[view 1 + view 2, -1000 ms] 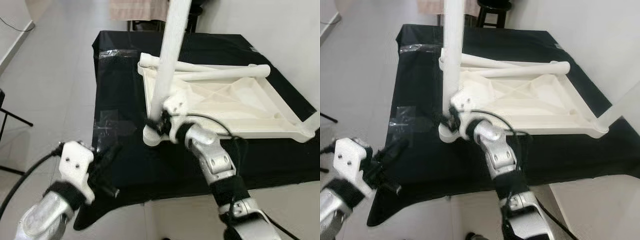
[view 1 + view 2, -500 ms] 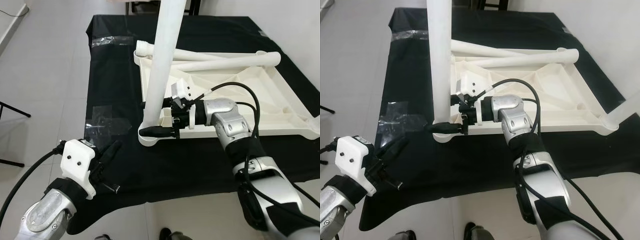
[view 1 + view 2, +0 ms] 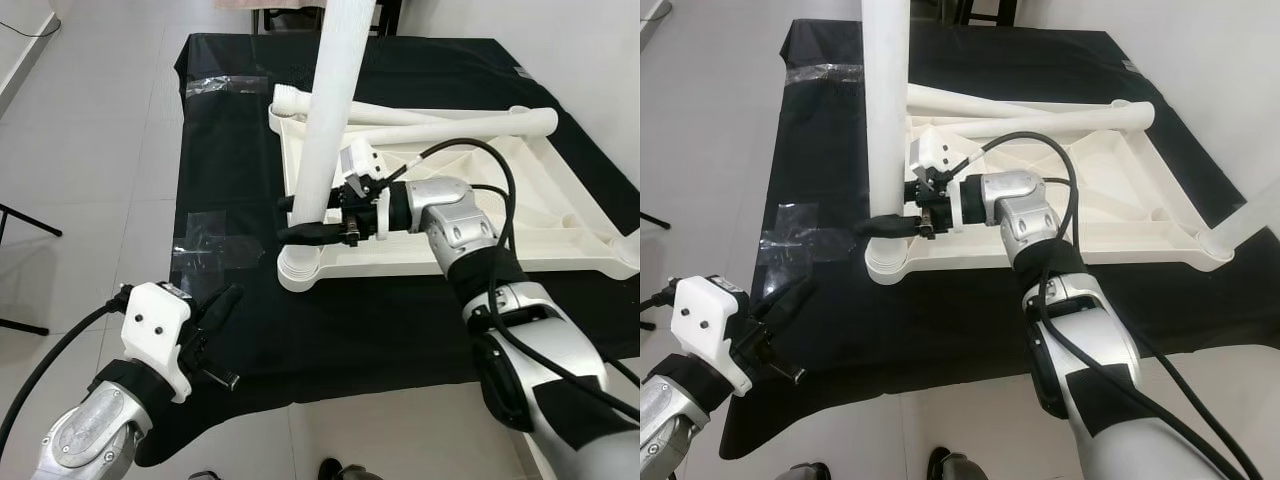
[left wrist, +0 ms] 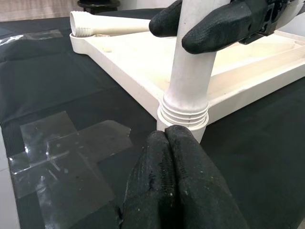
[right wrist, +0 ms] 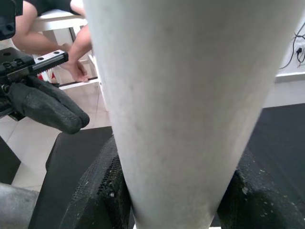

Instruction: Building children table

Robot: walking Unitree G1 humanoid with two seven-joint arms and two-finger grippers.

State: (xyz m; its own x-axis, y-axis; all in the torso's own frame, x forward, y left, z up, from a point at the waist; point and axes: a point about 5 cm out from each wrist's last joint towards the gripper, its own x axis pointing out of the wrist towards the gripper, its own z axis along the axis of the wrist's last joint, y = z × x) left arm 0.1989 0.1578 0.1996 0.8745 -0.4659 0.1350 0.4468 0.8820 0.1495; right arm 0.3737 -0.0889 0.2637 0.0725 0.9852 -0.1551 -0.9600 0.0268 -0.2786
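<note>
The white plastic tabletop lies upside down on a black-covered table. One white table leg stands upright in the near-left corner socket. My right gripper reaches in from the right and is shut on this leg a little above the socket, one finger on each side. In the right wrist view the leg stands close between the pads. My left gripper hovers low by the table's front-left edge, shut and holding nothing, pointing at the socket.
Two loose legs lie across the far side of the tabletop. Another leg rises from the right corner. Clear tape patches stick to the cloth. A person's legs show beyond the table in the right wrist view. Tiled floor lies to the left.
My right arm swung round from below to reach in from the right. Its gripper has moved up the leg from the socket base. The left gripper has barely moved.
</note>
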